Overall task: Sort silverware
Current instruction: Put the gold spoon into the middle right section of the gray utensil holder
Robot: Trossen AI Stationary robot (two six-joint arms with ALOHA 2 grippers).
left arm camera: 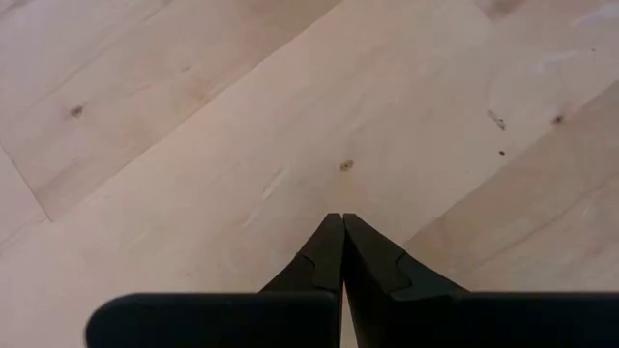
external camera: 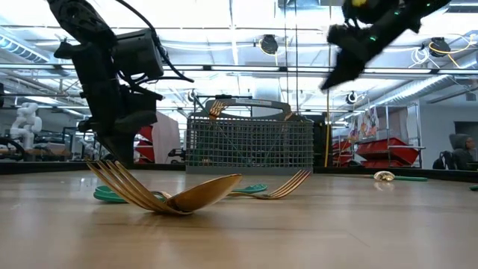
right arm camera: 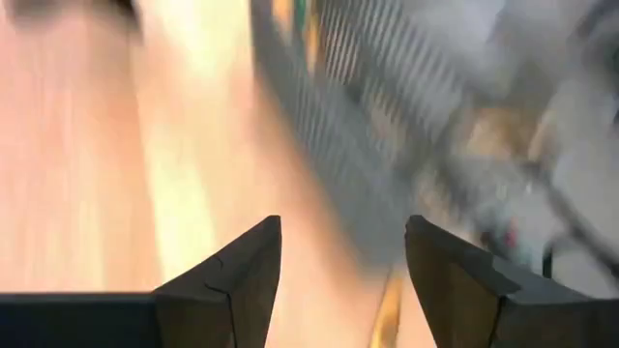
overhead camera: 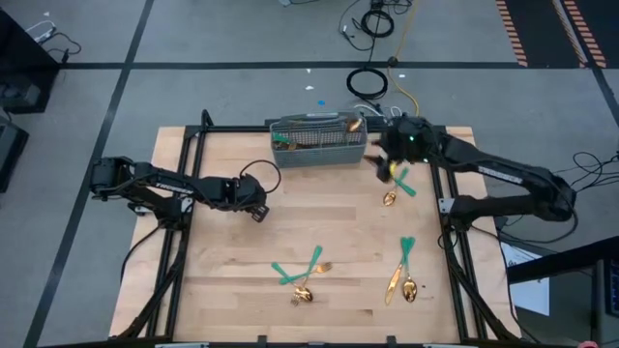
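The grey wire-mesh caddy stands at the table's far middle; a gold piece and a teal handle stick up in it. Loose gold spoons and forks with teal handles lie on the table: two crossed by the caddy's right end, two at the near right, and two forks and a spoon, crossed, at the near middle, close up in the low view. My right gripper is open and empty, raised off the table beside the caddy's right end. My left gripper is shut and empty over bare wood.
Black frame rails run along the table's left and right sides and behind the caddy. Cables lie on the floor beyond the far edge. The wood between the two arms is bare.
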